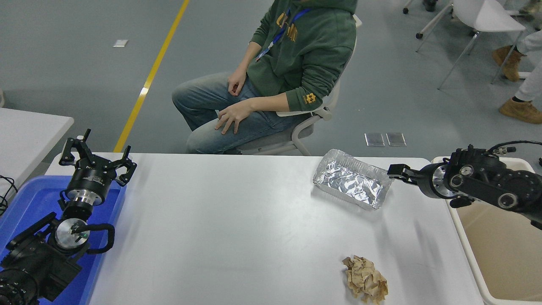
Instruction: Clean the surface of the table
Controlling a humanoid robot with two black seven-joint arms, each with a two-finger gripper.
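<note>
The white table surface (237,228) holds a crumpled silver foil tray (353,180) at the back right and a ball of crumpled brown paper (365,283) near the front right. My right gripper (396,173) comes in from the right, points left and sits right at the foil tray's right end, seen edge-on. Whether it touches the tray is unclear. My left gripper (97,154) is open and empty, parked over the blue tray (25,203) at the lower left.
A white bin with a beige inside (504,254) stands against the table's right edge, under my right arm. A person in a green hoodie (296,55) sits on a chair beyond the far edge. A smaller white table (29,131) shows at the left.
</note>
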